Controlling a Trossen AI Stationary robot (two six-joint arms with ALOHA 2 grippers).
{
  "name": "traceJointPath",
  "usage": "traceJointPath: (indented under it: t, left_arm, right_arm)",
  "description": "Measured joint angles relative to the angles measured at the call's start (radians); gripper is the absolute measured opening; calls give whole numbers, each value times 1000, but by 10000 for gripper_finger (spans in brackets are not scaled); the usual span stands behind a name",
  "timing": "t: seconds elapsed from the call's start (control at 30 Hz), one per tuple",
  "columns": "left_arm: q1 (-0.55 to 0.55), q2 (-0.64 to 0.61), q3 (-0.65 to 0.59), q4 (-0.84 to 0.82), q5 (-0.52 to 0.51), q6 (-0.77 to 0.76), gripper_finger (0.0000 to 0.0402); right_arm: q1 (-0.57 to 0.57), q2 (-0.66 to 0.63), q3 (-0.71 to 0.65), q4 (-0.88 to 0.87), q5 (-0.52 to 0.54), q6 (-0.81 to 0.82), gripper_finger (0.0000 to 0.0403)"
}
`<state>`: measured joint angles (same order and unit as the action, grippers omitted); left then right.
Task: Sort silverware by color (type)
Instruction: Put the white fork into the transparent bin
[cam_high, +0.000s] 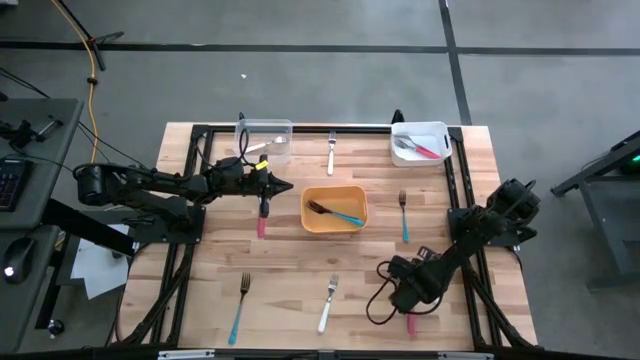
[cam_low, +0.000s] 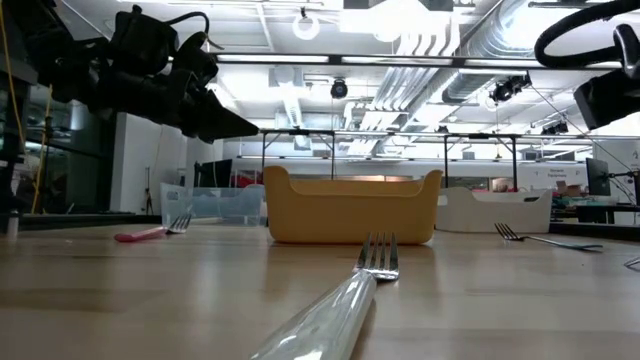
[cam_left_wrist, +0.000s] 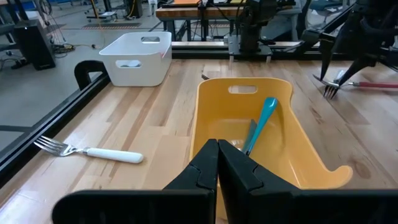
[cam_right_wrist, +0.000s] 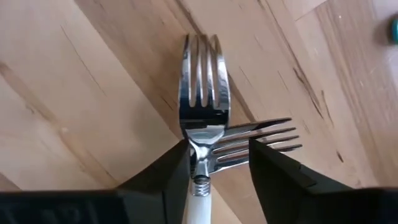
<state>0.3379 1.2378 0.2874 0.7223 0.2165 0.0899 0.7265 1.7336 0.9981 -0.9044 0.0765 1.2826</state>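
Note:
My right gripper (cam_right_wrist: 219, 163) is open near the table's near right, low over two crossed forks. Its fingers stand on either side of the neck of a white-handled fork (cam_right_wrist: 200, 81), which lies over the tines of a second fork (cam_right_wrist: 267, 138). A red handle (cam_high: 410, 323) shows beside the gripper (cam_high: 398, 292). My left gripper (cam_high: 285, 186) is shut and empty, raised above the table just left of the yellow bin (cam_high: 334, 190). A pink-handled fork (cam_high: 263, 218) lies flat on the table below it. My right gripper stands astride the white-handled fork's neck (cam_right_wrist: 199, 155), the fingers coming from above. The neck lies close against the inner side of one finger (cam_right_wrist: 168, 174) and well apart from the other. I cannot tell whether that finger touches it.
The yellow bin holds a blue-handled fork (cam_left_wrist: 264, 118). A white bin (cam_high: 420, 128) at the far right holds red-handled forks, and a clear bin (cam_high: 265, 128) stands at the far left. Loose forks lie on the table: white (cam_high: 331, 152), blue (cam_high: 404, 218), blue (cam_high: 240, 305), white (cam_high: 328, 305).

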Motion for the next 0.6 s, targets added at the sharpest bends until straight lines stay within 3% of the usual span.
traceJointPath:
  t: [0.13, 0.37, 0.6]
  left_arm:
    - [-5, 0, 0, -1, 0, -3, 0]
    - [-14, 0, 0, -1, -2, -4, 0]
    - [-32, 0, 0, -1, -21, -16, 0]
  right_arm:
    - [0, 0, 0, 3, 2, -1, 117]
    - [0, 0, 0, 4, 2, -10, 15]
    - [0, -3, 77, -82, 17, -63, 4]
